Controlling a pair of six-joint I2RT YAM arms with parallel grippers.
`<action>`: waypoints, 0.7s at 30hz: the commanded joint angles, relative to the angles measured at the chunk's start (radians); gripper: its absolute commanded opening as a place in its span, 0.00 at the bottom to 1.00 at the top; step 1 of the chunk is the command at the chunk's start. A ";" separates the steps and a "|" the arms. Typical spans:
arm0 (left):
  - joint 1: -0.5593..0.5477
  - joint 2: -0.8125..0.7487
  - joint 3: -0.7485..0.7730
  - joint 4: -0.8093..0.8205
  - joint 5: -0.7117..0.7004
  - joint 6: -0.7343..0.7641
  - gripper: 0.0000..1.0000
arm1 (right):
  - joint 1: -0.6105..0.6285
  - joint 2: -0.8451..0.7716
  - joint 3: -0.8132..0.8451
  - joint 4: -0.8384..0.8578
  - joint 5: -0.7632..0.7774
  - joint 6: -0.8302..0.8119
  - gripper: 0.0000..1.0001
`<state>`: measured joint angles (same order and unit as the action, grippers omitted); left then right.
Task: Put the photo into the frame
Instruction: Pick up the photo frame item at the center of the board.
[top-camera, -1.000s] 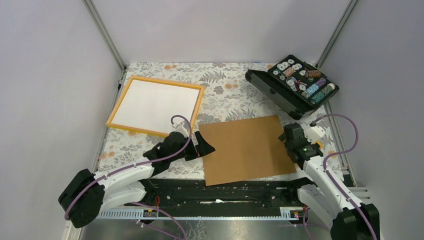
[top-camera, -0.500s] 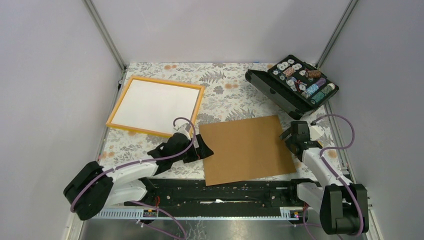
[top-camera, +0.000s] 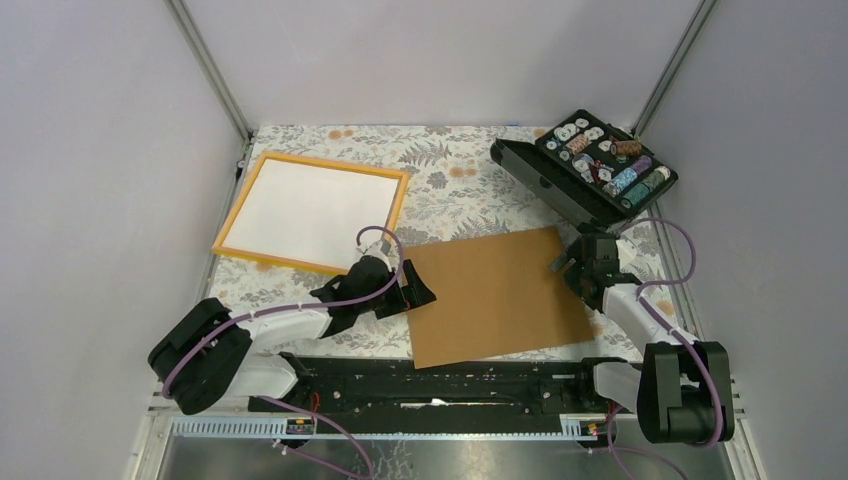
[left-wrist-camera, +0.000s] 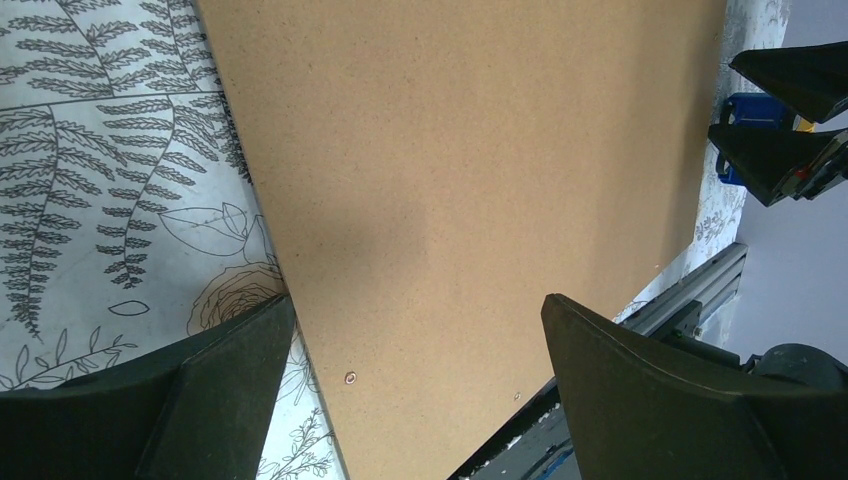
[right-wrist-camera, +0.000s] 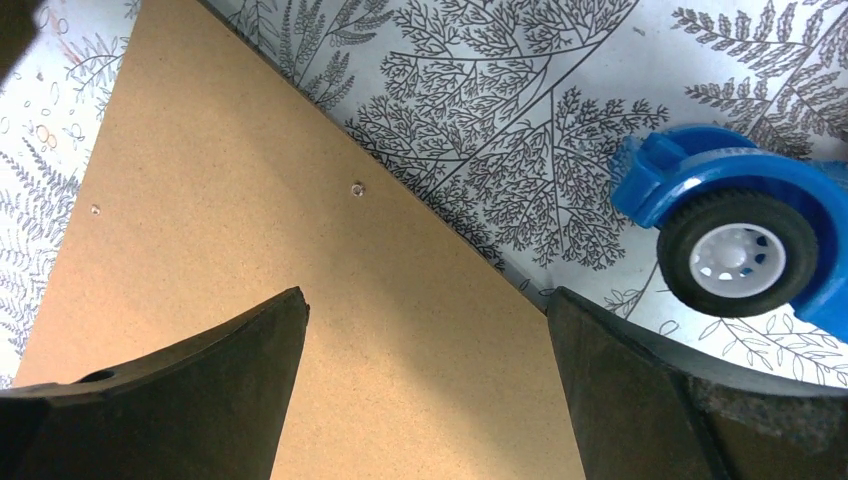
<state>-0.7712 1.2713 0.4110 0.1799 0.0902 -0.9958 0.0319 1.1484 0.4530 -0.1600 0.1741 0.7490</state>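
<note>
The photo (top-camera: 495, 295) lies flat in the middle of the table with its plain brown reverse up, and the print is hidden. The orange-yellow frame (top-camera: 335, 165) lies at the back left, showing a white inside. My left gripper (top-camera: 418, 290) is open at the photo's left edge. In the left wrist view the gripper (left-wrist-camera: 419, 300) straddles that edge of the photo (left-wrist-camera: 470, 180). My right gripper (top-camera: 572, 266) is open at the photo's right edge. In the right wrist view this gripper (right-wrist-camera: 426, 295) has one finger over the photo (right-wrist-camera: 250, 250) and the other over the cloth.
A black case (top-camera: 600, 170) of small round parts stands open at the back right. A blue toy car (right-wrist-camera: 740, 235) sits on the floral cloth just right of my right gripper. Metal rails run along the table's near edge (top-camera: 450, 385).
My right gripper has swung back and inward to the photo's right edge. My left gripper has come down over the left edge. The photo has barely shifted.
</note>
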 joint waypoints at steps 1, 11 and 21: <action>-0.008 -0.012 0.043 0.060 0.068 -0.023 0.98 | 0.007 0.014 -0.079 -0.051 -0.237 0.019 0.96; -0.007 -0.059 0.136 0.125 0.213 -0.074 0.97 | 0.007 -0.137 -0.176 -0.016 -0.351 0.063 0.96; -0.006 -0.159 0.194 0.165 0.194 -0.136 0.96 | 0.007 -0.130 -0.177 -0.001 -0.378 0.043 0.95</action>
<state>-0.7494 1.1786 0.4828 0.0250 0.1436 -1.0214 0.0093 0.9947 0.3183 -0.0349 0.0917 0.7097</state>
